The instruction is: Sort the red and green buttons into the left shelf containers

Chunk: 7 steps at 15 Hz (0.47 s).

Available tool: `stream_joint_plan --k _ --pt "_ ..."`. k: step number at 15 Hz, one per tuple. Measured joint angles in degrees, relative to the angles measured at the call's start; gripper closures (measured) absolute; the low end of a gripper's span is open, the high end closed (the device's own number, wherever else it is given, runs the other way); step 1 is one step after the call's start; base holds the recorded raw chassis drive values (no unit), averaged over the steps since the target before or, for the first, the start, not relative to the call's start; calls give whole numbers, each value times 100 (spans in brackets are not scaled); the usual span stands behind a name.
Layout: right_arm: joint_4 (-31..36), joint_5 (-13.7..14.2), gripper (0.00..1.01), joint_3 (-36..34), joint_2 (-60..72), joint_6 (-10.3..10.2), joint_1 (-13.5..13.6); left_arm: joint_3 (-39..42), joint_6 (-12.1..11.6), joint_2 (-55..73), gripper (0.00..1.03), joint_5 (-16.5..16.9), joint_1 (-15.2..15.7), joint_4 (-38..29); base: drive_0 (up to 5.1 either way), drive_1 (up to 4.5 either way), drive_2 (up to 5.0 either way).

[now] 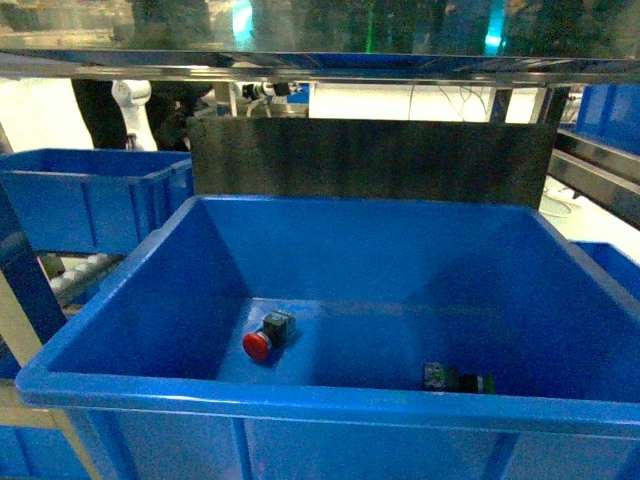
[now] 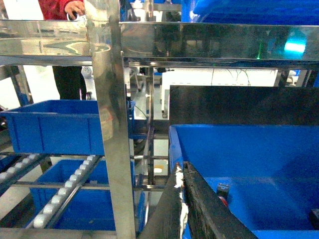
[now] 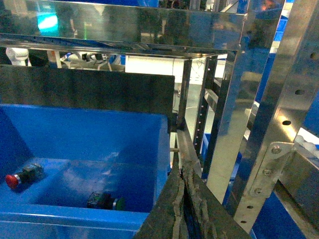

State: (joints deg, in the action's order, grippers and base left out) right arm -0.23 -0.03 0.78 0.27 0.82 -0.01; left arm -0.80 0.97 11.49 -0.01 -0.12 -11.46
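A large deep blue container [image 1: 300,395] fills the head view. On its floor lie the red button [image 1: 262,340] at left and the green button [image 1: 460,380] at right, both on their sides. Neither gripper shows in the head view. In the left wrist view my left gripper [image 2: 181,172] is shut and empty, outside the container's [image 2: 249,149] left wall, with the red button [image 2: 223,191] just past it. In the right wrist view my right gripper [image 3: 180,172] is shut and empty beside the container's [image 3: 99,134] right wall. The red button [image 3: 17,177] and green button [image 3: 105,201] lie inside.
A second blue bin [image 1: 90,195] sits on the shelf to the left, above roller rails [image 2: 65,189]. A steel upright [image 2: 112,124] stands left of the container and a perforated post [image 3: 279,124] right of it. A shiny shelf [image 1: 320,65] runs overhead; a dark panel [image 1: 370,160] stands behind.
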Motion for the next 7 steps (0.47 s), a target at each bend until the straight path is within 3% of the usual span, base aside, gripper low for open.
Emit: stream_joint_plan --k 2,3,7 --pt "0 0 99 0 0 0 0 0 0 -188 101 0 0 166 0 0 0" --pt "2 0 99 0 0 0 0 -2 -2 -726 101 7 0 1034 0 0 0" --pt "-11 0 99 0 0 0 0 -4 -2 -1091 101 0 0 1147 0 0 0"
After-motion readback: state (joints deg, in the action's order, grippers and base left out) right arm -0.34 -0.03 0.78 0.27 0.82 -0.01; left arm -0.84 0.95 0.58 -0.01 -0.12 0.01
